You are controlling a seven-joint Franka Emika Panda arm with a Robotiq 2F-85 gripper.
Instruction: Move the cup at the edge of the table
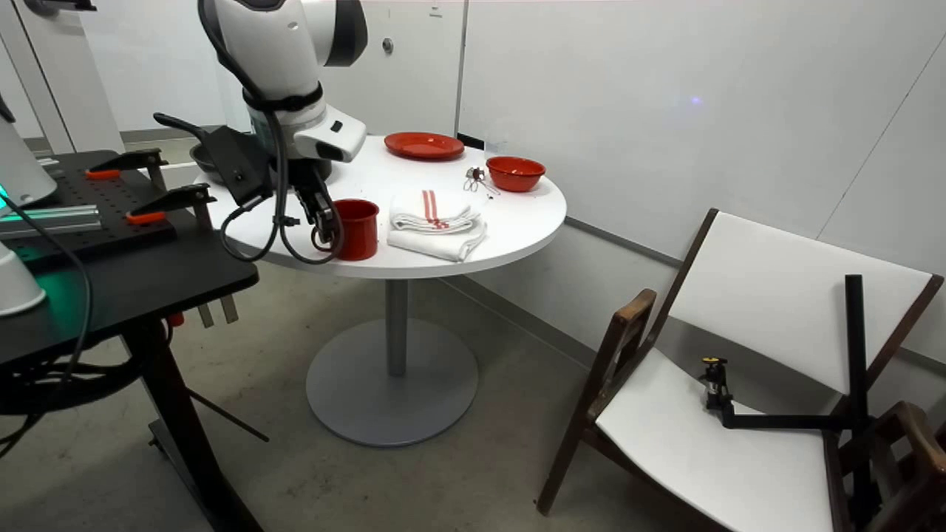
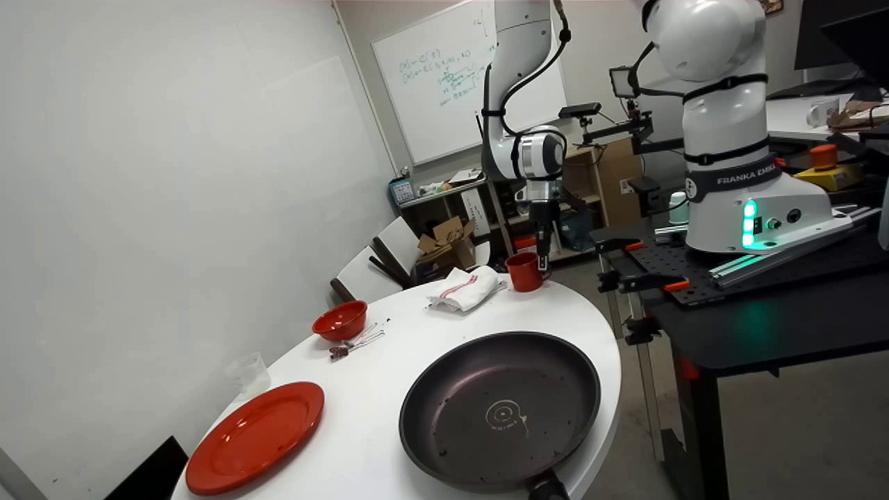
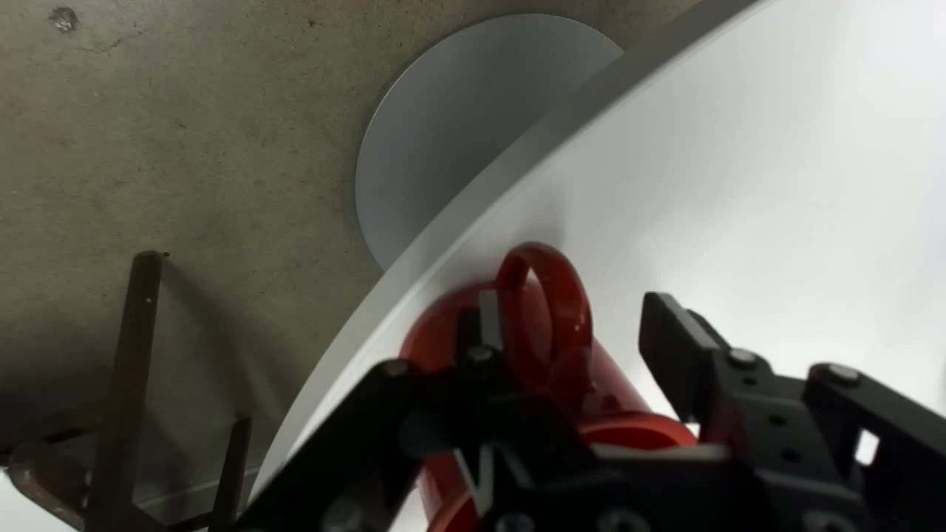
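The red cup point(image 1: 360, 230) stands upright near the edge of the round white table point(image 1: 517, 235); it also shows in the exterior view point(image 2: 522, 273). My gripper point(image 1: 323, 230) points down at the cup's handle side, and it also shows in the exterior view point(image 2: 544, 261). In the wrist view the gripper point(image 3: 576, 303) is open, with the cup's handle between its fingers. One finger lies close against the handle on the cup's body side; whether it touches cannot be told. The other finger stands apart from the handle over the white table point(image 3: 746, 185). The gripper hides part of the cup.
A folded white towel point(image 1: 436, 222) lies beside the cup. A black frying pan point(image 2: 500, 410), red plate point(image 2: 255, 437), red bowl point(image 2: 342, 321), wire utensils point(image 2: 354, 344) and a clear container point(image 2: 250, 375) are on the table. The dark bench point(image 1: 148, 273) stands close by.
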